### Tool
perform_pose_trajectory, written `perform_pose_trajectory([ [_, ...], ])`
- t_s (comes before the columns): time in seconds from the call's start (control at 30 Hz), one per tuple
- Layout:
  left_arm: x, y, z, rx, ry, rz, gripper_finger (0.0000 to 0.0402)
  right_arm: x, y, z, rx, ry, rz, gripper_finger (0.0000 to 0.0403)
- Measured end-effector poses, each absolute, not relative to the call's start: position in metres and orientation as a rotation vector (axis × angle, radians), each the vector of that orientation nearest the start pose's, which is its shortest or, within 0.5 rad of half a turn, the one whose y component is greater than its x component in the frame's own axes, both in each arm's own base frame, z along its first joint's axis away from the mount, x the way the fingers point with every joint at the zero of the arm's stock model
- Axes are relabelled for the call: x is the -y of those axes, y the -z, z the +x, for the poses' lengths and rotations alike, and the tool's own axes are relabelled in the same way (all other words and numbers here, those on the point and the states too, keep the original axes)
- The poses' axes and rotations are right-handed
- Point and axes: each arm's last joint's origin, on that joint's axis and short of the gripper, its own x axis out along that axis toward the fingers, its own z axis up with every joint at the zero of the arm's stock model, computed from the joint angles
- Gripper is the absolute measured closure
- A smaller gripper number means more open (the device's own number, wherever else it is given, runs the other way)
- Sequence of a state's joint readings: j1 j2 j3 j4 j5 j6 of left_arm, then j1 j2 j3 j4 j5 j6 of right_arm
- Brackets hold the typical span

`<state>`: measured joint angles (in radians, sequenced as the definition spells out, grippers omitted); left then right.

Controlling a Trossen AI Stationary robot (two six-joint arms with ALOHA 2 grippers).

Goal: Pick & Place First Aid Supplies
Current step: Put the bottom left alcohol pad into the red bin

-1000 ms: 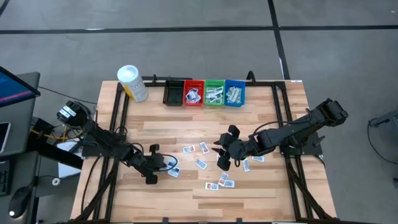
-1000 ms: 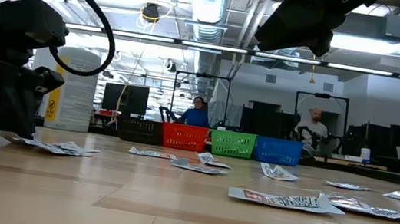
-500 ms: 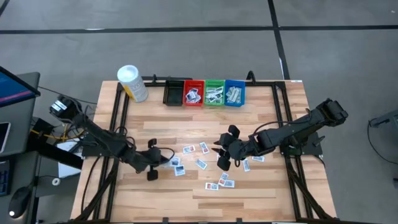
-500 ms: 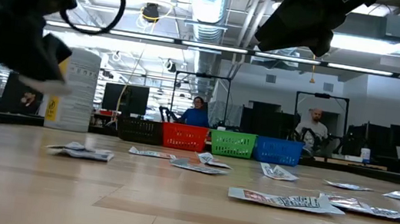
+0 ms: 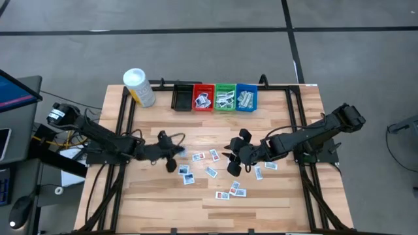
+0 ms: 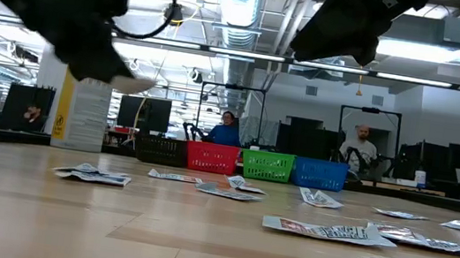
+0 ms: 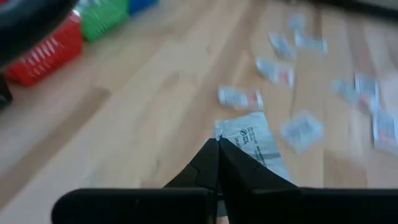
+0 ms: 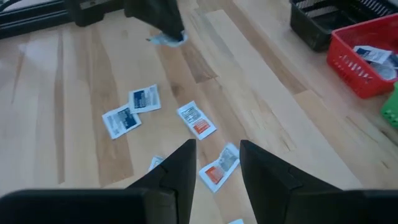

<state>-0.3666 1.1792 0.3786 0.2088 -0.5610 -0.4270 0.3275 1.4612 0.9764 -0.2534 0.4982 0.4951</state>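
Observation:
My left gripper [image 5: 172, 154] hangs above the table left of centre, shut on a small white packet with dark print [image 7: 256, 138], also seen in the low view [image 6: 133, 84]. My right gripper [image 5: 233, 160] hovers open above the table's middle right, its fingers [image 8: 180, 163] over loose packets and touching none. Several more first aid packets [image 5: 211, 172] lie flat on the wooden table [image 5: 287, 196]. Some packets sit in the red [image 5: 203, 98], green [image 5: 225, 98] and blue [image 5: 246, 98] bins at the far edge. My left gripper pinches the packet by its near edge [image 7: 227, 140] between its two shut fingertips. The fingers slant down toward the table's right side. The packet sticks out beyond the tips, lifted clear of the table.
A black bin [image 5: 182, 98] stands left of the red one. A white-capped white bottle [image 5: 139, 87] stands at the far left corner. Black rails [image 5: 124, 124] run along the table's left and right sides. Bare wood lies along the near edge. People sit in the room beyond [image 6: 227, 129].
My left gripper has risen from the table and swung toward the far edge and a little to the right, rolling as it went. It stayed shut, and the packet it holds has come up clear of the wood. Two other packets stayed where it was.

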Motion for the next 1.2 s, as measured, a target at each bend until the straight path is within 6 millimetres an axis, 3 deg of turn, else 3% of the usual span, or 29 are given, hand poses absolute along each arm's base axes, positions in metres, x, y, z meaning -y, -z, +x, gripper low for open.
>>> perform_pose_trajectory([
  [0.33, 0.010, -0.179, 0.219, -0.292, -0.465, -0.204, 0.0393, -0.054, -0.242, 0.300, -0.618, 0.404, 0.153, 0.0285],
  [0.77, -0.084, -0.198, 0.223, -0.181, -0.488, -0.148, 0.0394, 0.001, -0.242, 0.305, -0.617, 0.566, 0.171, 0.0285],
  [0.93, -0.114, -0.200, 0.246, -0.223, -0.466, -0.078, 0.0389, 0.013, -0.242, 0.305, -0.616, 0.601, 0.184, 0.0285],
  [1.2, -0.159, -0.200, 0.297, -0.274, -0.486, 0.049, 0.0392, 0.015, -0.242, 0.305, -0.619, 0.607, 0.183, 0.0285],
])
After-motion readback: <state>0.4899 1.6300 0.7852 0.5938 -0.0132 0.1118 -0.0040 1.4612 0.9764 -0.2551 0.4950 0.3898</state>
